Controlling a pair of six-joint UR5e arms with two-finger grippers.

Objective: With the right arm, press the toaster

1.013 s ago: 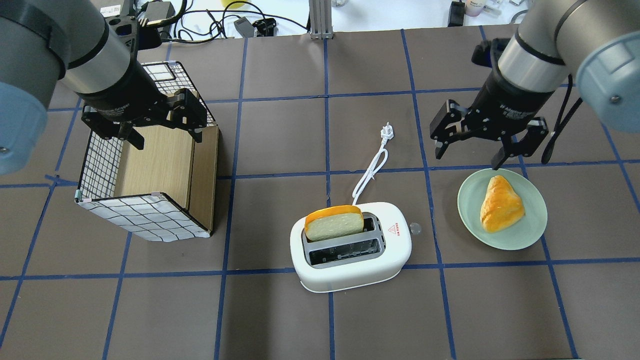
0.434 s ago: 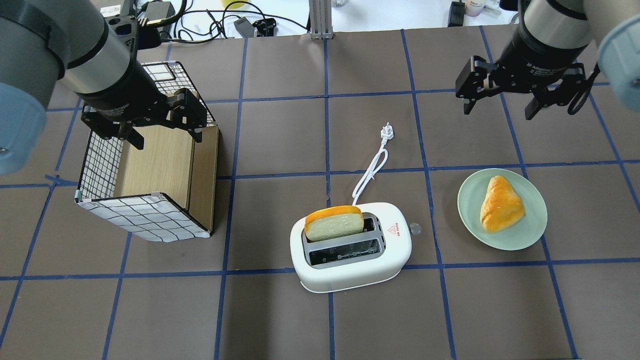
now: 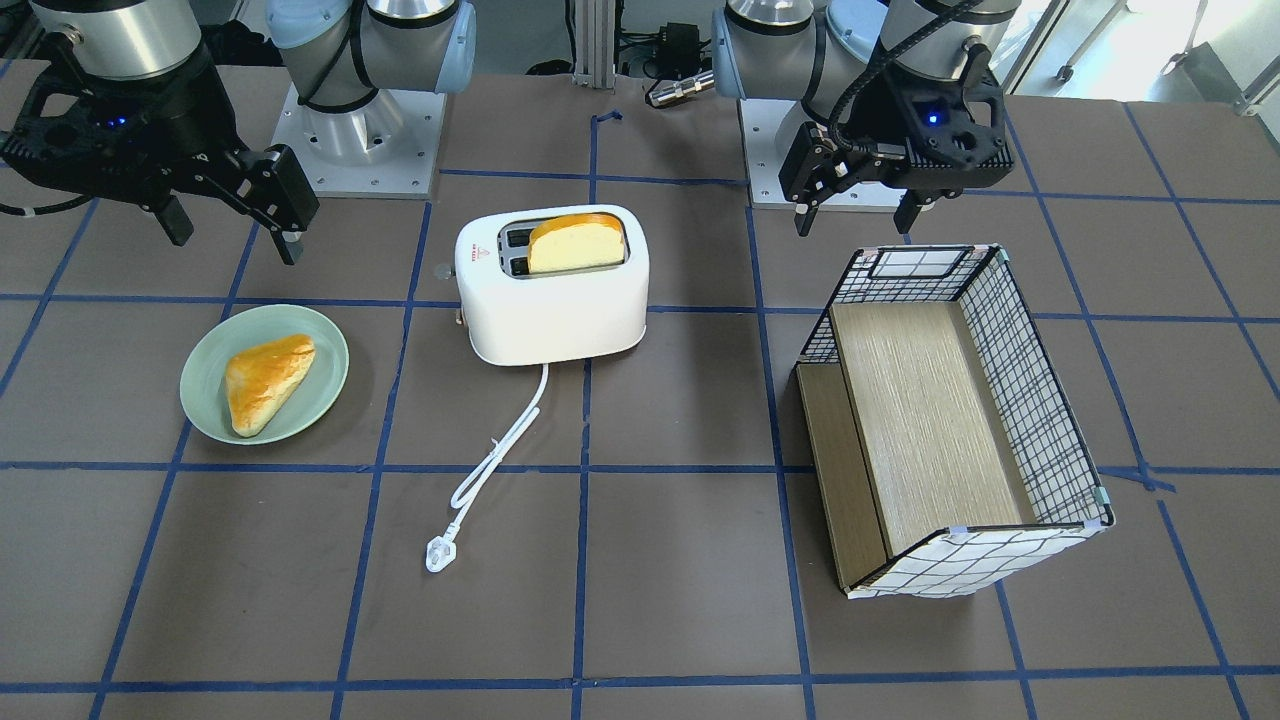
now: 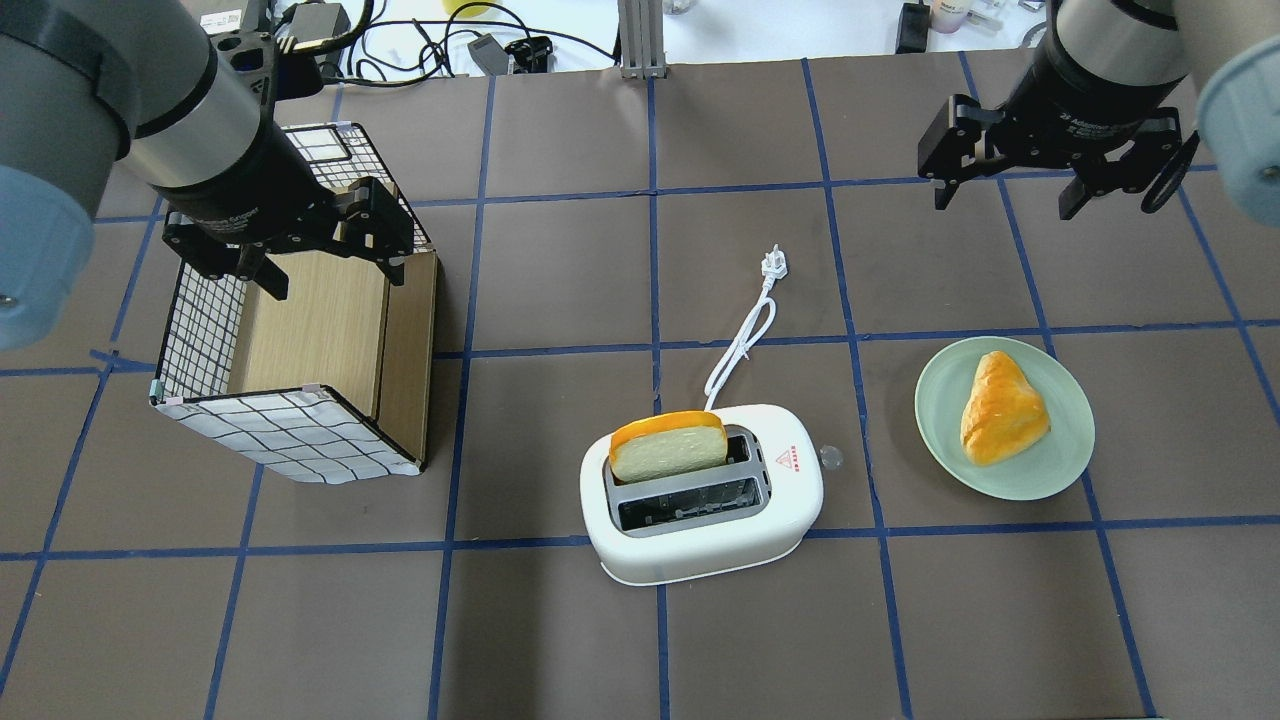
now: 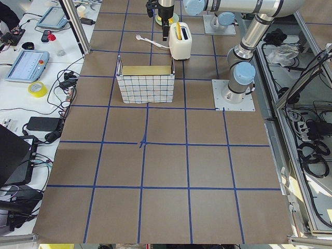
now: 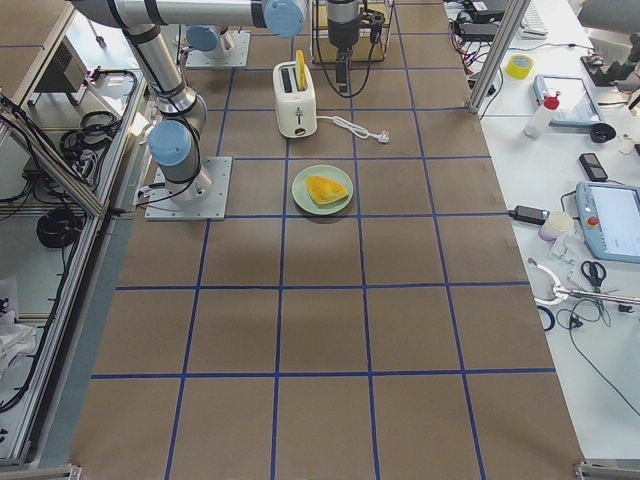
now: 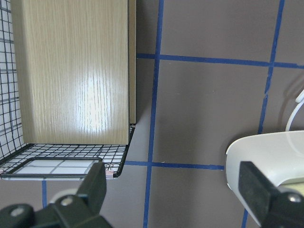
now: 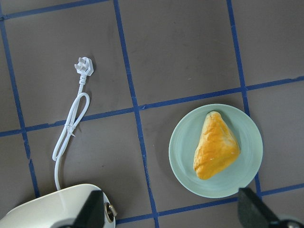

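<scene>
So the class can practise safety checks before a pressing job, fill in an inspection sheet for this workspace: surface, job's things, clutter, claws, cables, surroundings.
Surface: brown table with a blue tape grid; no spills seen.
Job's things: white toaster with a bread slice standing in one slot; side lever untouched.
Clutter: green plate holding a pastry; grid-patterned box.
Claws: right claw open, empty, in the air, apart from the toaster; left claw open, above the box.
Cables: toaster cord lying loose on the table, unplugged.
Surroundings: side benches with devices and a tape roll.
</scene>
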